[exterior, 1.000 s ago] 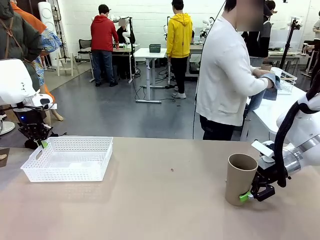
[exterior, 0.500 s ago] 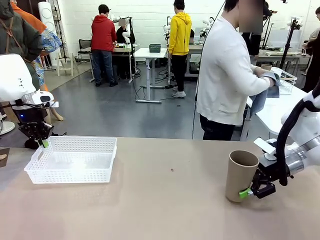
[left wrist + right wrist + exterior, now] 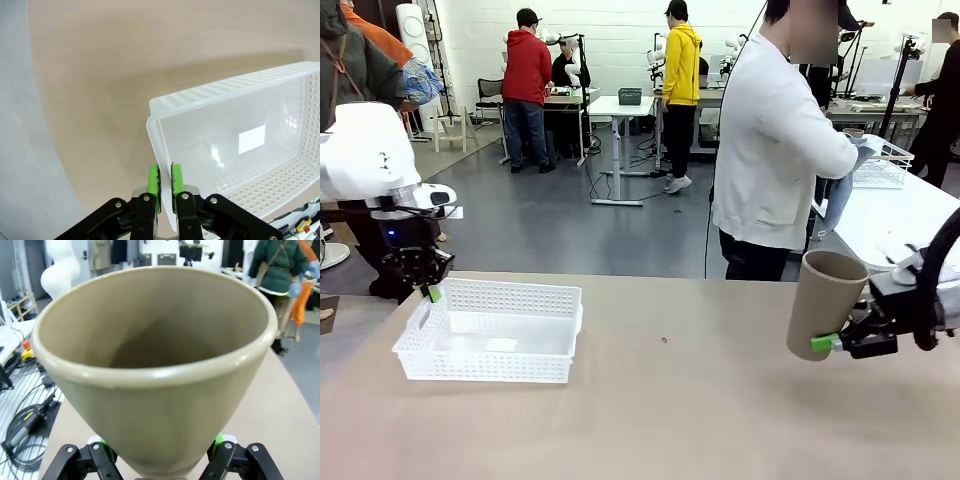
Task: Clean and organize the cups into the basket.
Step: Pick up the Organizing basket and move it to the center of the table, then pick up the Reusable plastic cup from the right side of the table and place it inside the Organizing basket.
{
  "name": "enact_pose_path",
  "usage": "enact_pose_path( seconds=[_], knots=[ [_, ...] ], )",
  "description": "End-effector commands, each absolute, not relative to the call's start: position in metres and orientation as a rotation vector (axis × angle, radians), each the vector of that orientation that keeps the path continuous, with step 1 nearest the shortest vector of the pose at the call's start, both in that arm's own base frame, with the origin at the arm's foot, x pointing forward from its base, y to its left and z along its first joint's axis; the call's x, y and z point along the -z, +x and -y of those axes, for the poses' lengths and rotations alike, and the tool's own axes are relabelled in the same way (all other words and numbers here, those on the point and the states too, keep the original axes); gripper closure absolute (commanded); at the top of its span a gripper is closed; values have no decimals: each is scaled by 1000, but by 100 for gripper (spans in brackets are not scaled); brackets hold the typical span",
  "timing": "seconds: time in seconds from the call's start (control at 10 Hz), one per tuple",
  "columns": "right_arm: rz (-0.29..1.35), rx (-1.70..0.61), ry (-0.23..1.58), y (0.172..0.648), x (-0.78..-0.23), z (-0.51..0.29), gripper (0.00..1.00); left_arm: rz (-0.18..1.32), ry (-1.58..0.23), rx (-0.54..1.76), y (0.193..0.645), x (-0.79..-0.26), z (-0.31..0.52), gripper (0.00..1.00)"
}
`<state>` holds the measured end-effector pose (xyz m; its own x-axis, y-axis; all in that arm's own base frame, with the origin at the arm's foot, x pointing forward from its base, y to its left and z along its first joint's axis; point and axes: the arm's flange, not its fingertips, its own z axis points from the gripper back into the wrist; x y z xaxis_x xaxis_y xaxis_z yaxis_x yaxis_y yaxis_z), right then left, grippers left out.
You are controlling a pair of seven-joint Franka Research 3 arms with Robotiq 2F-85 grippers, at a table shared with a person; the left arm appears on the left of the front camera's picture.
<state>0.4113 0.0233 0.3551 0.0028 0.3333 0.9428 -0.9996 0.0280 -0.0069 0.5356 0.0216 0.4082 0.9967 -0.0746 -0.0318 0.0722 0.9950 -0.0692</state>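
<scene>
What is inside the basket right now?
Only a pale rectangular patch lies on the floor of the basket. The left gripper, shut on its wall, covers a strip of the floor.

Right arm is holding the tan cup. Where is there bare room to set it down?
The table between the basket and the cup is bare apart from a small dark speck, and so is the near strip. The basket floor holds only a white label. Crowded: the basket's left end, clamped by the left gripper, and the cup's base, held by the right gripper.
</scene>
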Motion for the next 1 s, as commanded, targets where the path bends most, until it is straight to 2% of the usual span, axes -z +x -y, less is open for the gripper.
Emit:
enact_pose_path(
  seconds=[0.0, 0.4, 0.9],
  knots=[
    [1025, -1274, 869, 390, -375, -23, 100, -50, -58, 34, 541, -413, 5, 100],
    [1076, -1262, 827, 376, -418, -12, 100, -64, -49, -22, 549, -419, 73, 100],
    [1157, -1275, 776, 355, -480, -15, 100, -73, -28, -9, 559, -402, 142, 100]
  ],
)
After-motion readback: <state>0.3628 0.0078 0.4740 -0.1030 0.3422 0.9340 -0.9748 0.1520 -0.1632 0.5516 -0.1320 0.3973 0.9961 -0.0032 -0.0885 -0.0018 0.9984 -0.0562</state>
